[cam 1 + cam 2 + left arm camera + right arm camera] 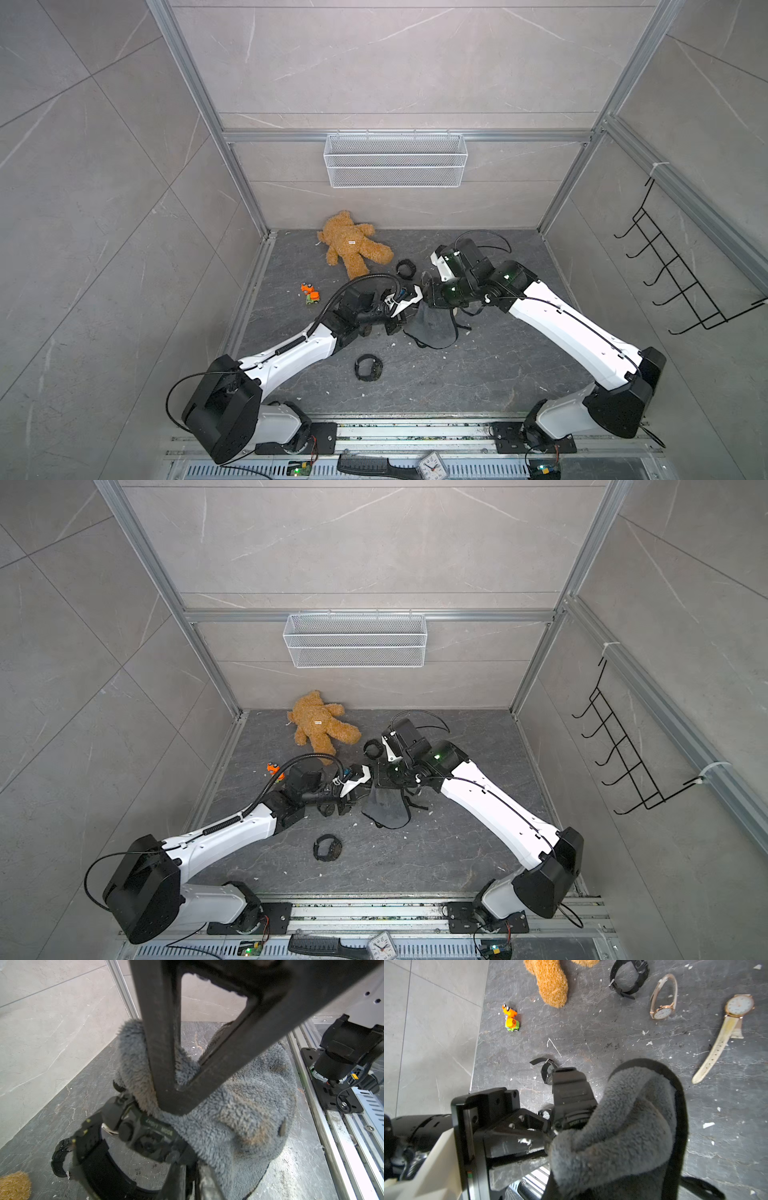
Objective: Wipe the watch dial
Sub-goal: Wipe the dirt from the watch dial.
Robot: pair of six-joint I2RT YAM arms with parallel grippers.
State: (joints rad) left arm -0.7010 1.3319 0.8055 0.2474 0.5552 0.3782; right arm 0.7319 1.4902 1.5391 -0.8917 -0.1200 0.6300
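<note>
Wiping is the step in hand: the two arms meet over the middle of the dark counter (478, 374), with the black watch (149, 1138) and the grey fleecy cloth (239, 1118) pressed together between them. The left claw (548, 1142) is closed on the watch, holding it up off the counter by its strap side, as the right wrist view shows; the watch's case and part of its dial face the cloth. The right claw (172, 1103) is closed on a bunch of the cloth, its two dark fingers (160, 1053) meeting at a point that sits right against the upper edge of the watch case. In both top views the rest of the cloth hangs down below the claws.

Judging by this, the cloth is in touch with the rim of the dial but much of the face is uncovered, so the wipe looks underway rather than finished. The next move calls for the right claw to drag the cloth across the face while the left holds the watch steady and keeps the dial turned toward the cloth. Pressure should stay light, since the watch could twist in its grip.

Other watches (662, 997) lie apart on the counter, untouched.
</note>
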